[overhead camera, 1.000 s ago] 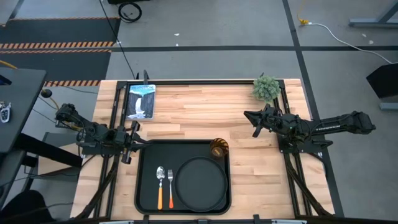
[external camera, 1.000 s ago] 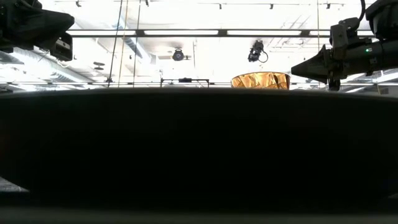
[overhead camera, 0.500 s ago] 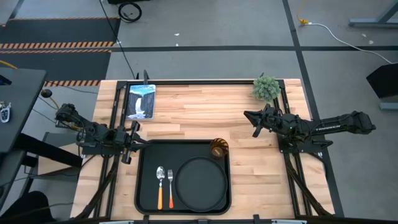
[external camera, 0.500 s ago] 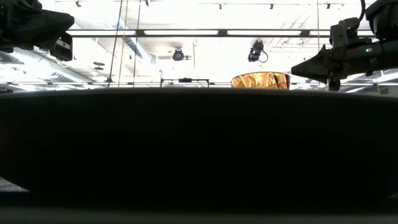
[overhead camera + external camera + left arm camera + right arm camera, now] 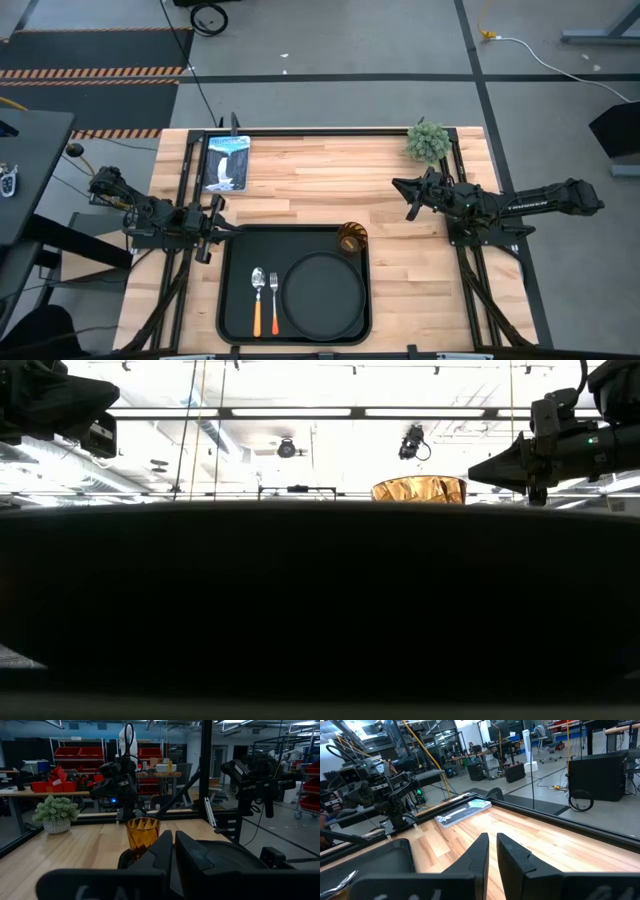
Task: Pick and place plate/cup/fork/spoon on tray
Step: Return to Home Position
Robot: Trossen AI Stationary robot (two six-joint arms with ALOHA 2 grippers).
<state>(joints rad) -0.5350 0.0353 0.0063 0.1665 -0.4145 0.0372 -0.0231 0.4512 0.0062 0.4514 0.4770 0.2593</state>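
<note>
A grey floor (image 5: 400, 40) crossed by dark lines is seen around the light wooden table (image 5: 330, 180). At the far left, a black mat (image 5: 90, 60) edged with orange-and-black hazard stripes is laid. Long ceiling light strips (image 5: 300, 412) are lit overhead. Shelves of red bins (image 5: 85, 752) and a black cabinet (image 5: 597, 772) are seen in the room beyond the table.

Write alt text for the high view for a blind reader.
A black tray on a wooden table holds a spoon and fork side by side at its left, a round black plate to their right and an amber cup at its far right corner. The left gripper and right gripper hover off to either side, empty.
</note>
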